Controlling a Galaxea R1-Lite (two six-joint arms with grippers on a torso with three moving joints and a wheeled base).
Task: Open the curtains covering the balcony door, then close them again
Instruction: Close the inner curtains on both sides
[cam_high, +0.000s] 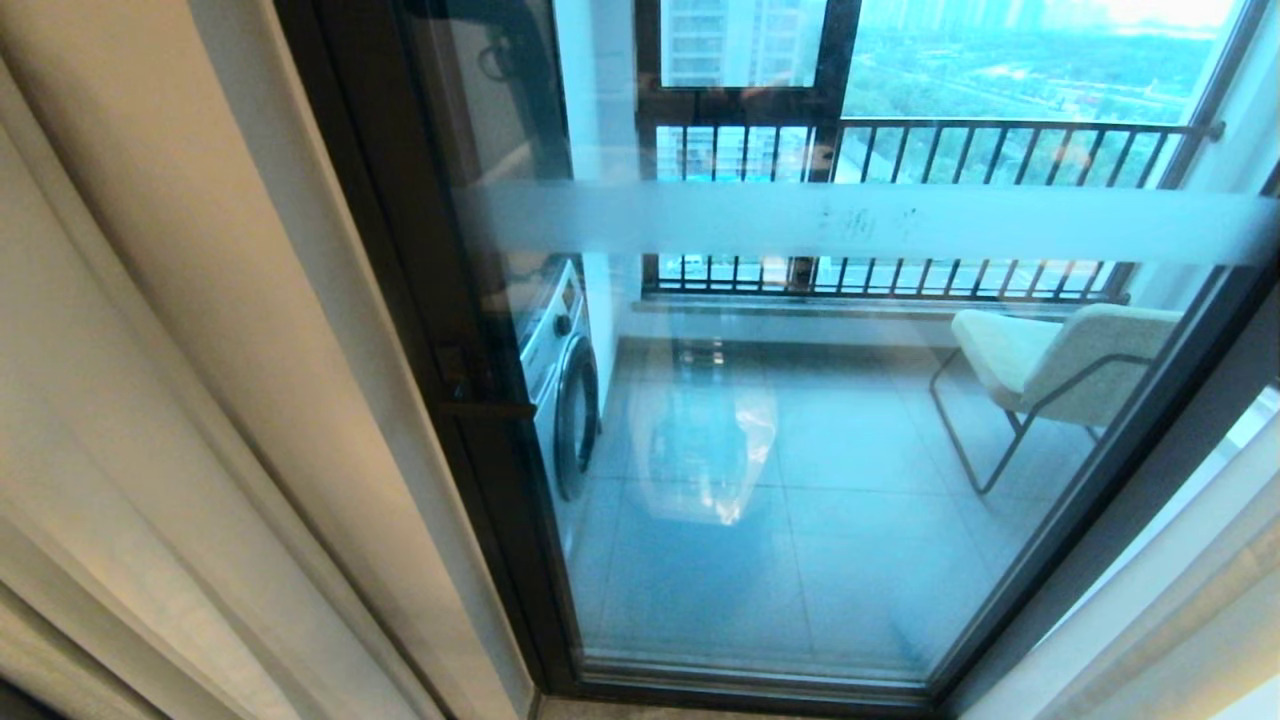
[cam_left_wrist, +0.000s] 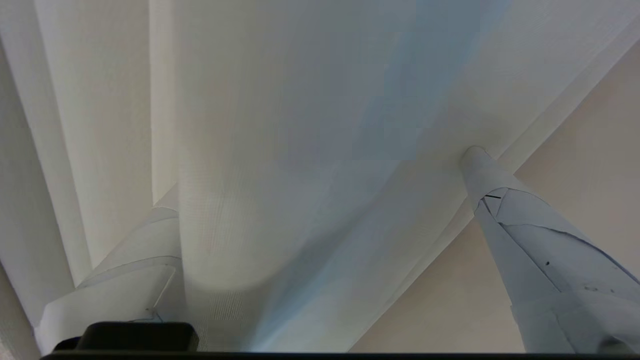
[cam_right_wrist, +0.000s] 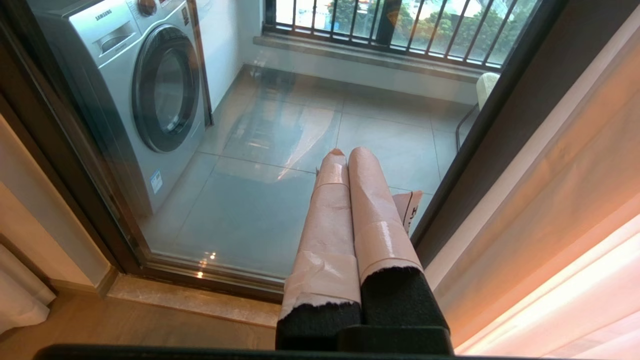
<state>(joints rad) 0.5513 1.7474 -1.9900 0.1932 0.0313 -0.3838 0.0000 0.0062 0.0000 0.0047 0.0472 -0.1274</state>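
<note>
Sheer curtains (cam_high: 150, 380): two; balcony door (cam_high: 800, 420): one; left claw (cam_left_wrist: 320, 200) spread.

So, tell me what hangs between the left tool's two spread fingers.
A fold of the sheer white curtain fills the gap between the left tool's open fingers, seen in the left wrist view; no grip yet.

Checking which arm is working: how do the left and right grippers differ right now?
The left gripper has its jaws spread wide with curtain fabric between them; the right gripper has its jaws shut, holding nothing. The left is at the curtain; the right points at the balcony door glass. Both have taped fingers.
</note>
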